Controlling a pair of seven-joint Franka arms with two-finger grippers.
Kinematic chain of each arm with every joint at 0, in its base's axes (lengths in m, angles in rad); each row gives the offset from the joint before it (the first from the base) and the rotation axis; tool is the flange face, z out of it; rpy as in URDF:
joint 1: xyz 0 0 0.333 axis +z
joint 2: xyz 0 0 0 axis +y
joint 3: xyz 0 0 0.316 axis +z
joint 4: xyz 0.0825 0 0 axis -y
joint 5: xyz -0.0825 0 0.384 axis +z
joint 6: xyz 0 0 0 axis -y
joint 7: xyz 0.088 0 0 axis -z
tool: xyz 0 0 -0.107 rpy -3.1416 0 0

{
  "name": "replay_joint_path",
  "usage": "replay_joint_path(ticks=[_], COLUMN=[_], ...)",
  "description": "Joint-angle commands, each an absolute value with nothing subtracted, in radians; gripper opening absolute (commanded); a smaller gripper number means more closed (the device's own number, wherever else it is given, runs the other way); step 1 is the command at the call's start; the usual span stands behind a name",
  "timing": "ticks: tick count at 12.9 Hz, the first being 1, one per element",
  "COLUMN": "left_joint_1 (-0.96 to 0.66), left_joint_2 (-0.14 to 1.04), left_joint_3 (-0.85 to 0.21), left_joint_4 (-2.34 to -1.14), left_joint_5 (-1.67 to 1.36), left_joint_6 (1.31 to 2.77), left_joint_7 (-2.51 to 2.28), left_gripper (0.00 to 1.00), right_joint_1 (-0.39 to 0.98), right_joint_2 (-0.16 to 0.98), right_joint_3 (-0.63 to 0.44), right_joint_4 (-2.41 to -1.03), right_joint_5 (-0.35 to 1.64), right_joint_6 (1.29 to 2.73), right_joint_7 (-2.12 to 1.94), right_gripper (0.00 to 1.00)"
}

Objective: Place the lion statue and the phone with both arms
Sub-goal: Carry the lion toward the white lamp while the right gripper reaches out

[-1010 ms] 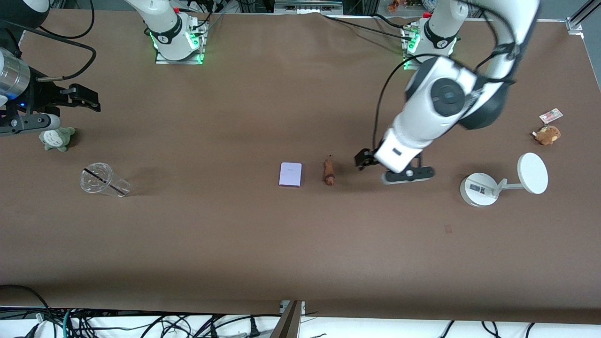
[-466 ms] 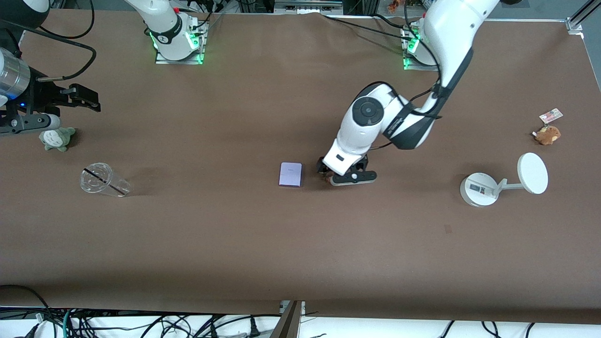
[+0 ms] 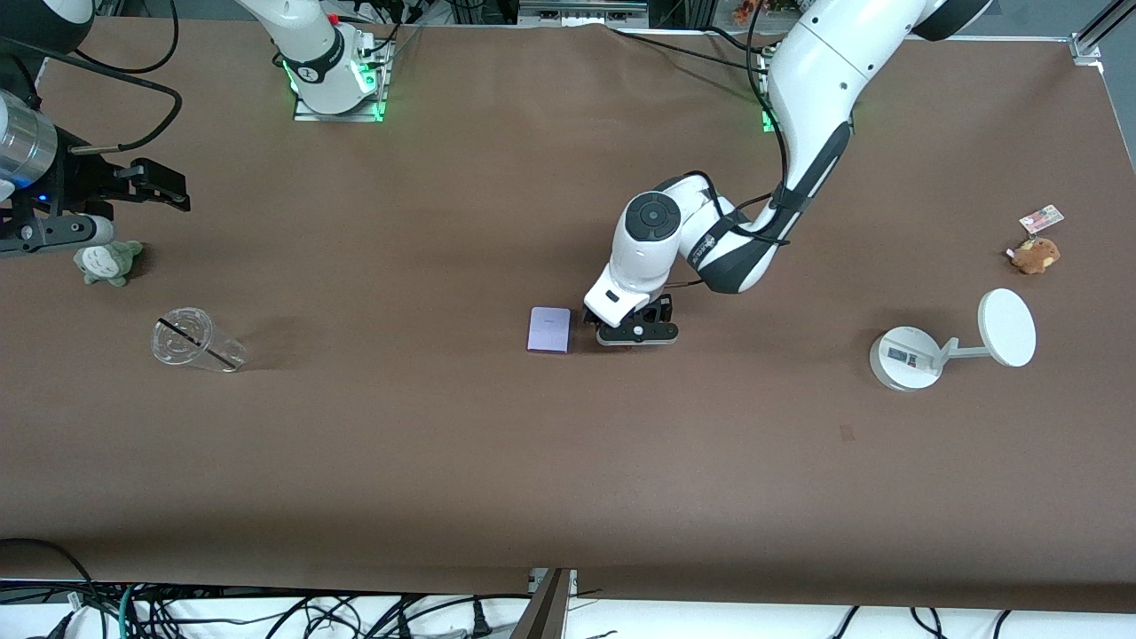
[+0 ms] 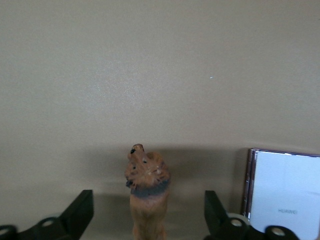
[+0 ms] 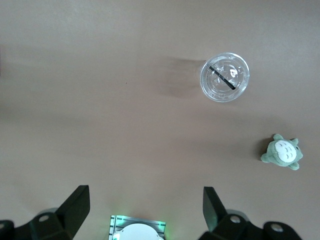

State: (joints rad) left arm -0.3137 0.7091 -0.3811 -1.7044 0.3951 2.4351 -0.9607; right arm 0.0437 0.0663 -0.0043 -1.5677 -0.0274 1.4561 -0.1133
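The left gripper (image 3: 632, 335) is down at the table near its middle, astride the lion statue (image 4: 147, 192). In the left wrist view its two fingers (image 4: 80, 212) stand wide, one on each side of the figurine, with a clear gap to each; nothing is grasped yet. The front view hides the statue beneath the gripper body. The phone (image 3: 549, 329) lies flat just beside the gripper, toward the right arm's end of the table, untouched. The right gripper (image 3: 151, 191) waits with its fingers spread above the right arm's end of the table, over a green plush toy (image 3: 107, 263), with a clear plastic cup (image 3: 197, 340) nearby.

Risks, as judged: the statue is small and narrow, so an off-centre closure could roll or squirt it out from between the fingers. One finger stands close to the phone's edge; any sideways drift during closing could nudge the phone. If the fingertips press into the table, the figurine may be pinched crookedly.

Change from the earlier frames: one second ago the left gripper hung well apart from the statue, toward the left arm's end of the table, and the statue lay in open sight beside the phone. The arm has since swung across and lowered over it. The phone, the right gripper, the cup and the white stand (image 3: 951, 349) have not moved.
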Motion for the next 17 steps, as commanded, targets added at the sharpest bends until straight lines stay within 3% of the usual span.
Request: replay_joint_path(ticks=[1, 2, 3, 6, 8, 12, 17], left_joint_1=[-0.328, -0.328, -0.328, -0.315, -0.305, -0.275, -0.102], left_joint_2=[0.73, 0.73, 0.73, 0.715, 0.657, 0.497, 0.439], left_joint_3=[-0.371, -0.371, -0.37, -0.371, -0.37, -0.373, -0.374], left_joint_4=[-1.677, -1.677, -1.677, -1.677, -1.684, -1.674, -1.675], left_joint_5=[0.428, 0.429, 0.433, 0.437, 0.436, 0.423, 0.419], left_joint_6=[2.438, 2.437, 2.437, 2.433, 2.404, 2.115, 1.945], left_joint_7=[-0.983, -0.98, -0.976, -0.985, -0.985, -0.954, -0.818], left_gripper=[0.4, 0.27, 0.21, 0.21, 0.12, 0.09, 0.07], right_joint_1=[0.043, 0.043, 0.043, 0.043, 0.06, 0.103, 0.224], right_joint_2=[0.072, 0.072, 0.072, 0.081, 0.083, 0.084, 0.126], right_joint_3=[-0.003, -0.003, -0.003, -0.003, -0.002, -0.002, -0.002], right_joint_4=[-1.546, -1.548, -1.548, -1.546, -1.546, -1.543, -1.542], right_joint_5=[-0.012, -0.012, -0.012, -0.011, -0.011, 0.023, 0.092], right_joint_6=[1.434, 1.434, 1.434, 1.434, 1.434, 1.436, 1.472], right_joint_7=[-0.115, -0.112, -0.11, -0.11, -0.107, -0.086, 0.137], right_gripper=[1.0, 1.0, 1.0, 1.0, 1.0, 1.0, 1.0])
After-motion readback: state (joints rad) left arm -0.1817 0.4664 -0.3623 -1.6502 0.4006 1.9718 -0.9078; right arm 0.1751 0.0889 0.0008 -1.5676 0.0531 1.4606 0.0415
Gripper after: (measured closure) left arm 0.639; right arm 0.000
